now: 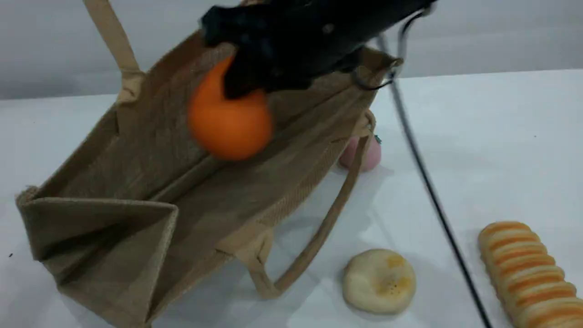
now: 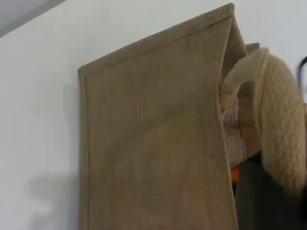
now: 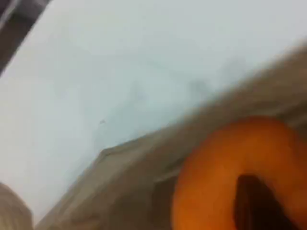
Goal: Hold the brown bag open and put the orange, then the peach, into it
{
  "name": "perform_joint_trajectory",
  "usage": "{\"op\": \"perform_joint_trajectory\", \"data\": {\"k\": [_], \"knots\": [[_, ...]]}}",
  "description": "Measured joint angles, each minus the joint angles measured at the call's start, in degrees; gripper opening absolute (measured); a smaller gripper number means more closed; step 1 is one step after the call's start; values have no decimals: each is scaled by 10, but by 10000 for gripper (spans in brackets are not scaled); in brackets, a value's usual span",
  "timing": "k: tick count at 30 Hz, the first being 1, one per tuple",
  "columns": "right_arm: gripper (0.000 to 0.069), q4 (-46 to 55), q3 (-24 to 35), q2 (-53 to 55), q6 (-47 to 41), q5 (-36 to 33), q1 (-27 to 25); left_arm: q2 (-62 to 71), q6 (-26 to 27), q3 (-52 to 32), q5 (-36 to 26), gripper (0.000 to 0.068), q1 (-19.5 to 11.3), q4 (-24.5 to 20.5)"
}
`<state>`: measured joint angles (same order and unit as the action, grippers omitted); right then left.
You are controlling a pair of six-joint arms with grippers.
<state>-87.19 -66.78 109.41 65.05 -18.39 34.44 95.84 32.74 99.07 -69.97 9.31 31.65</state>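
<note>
The brown bag (image 1: 150, 182) stands tilted on the white table with its mouth gaping toward the camera. One beige handle (image 1: 109, 32) is pulled up past the top edge. In the left wrist view that handle (image 2: 283, 124) drapes over my left gripper (image 2: 261, 201), which is shut on it, beside the bag's outer wall (image 2: 153, 139). My right gripper (image 1: 246, 84) is shut on the top of the orange (image 1: 229, 120) and hangs it over the bag's mouth. The orange (image 3: 235, 172) takes up the lower right of the right wrist view. The pink peach (image 1: 370, 156) lies on the table behind the bag's right wall, partly hidden.
A flat cream bun (image 1: 379, 281) lies in front of the bag's loose handle (image 1: 319, 237). An orange-striped bread loaf (image 1: 528, 269) lies at the lower right. A black cable (image 1: 428, 182) runs from the right arm down across the table.
</note>
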Motion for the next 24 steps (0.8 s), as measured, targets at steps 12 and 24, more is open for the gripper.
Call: {"op": "perform_joint_trajectory", "data": {"k": [12, 24], "knots": [[207, -41, -40, 72, 49, -56, 6, 0, 0, 0, 0, 80, 0, -1], [458, 34, -39, -12, 39, -73, -11, 0, 0, 0, 0, 80, 0, -1]]}}
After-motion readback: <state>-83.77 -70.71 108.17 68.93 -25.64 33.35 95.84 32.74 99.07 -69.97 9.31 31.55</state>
